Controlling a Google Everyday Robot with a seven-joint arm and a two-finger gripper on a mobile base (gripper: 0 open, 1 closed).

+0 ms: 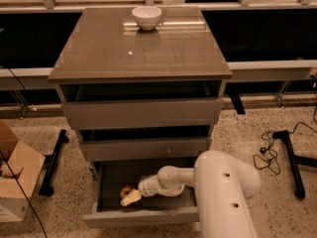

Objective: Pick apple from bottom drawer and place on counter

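Where: hand [131,198] in drawer [138,217], at apple [125,190].
Grip: cannot tell.
Advice: centre on apple, then lift straight up.

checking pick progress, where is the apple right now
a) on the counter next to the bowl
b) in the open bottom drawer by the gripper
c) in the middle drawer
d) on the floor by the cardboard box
b: the apple lies in the open bottom drawer, toward its left side, with the gripper right at it; the counter bears the white bowl, not the apple.
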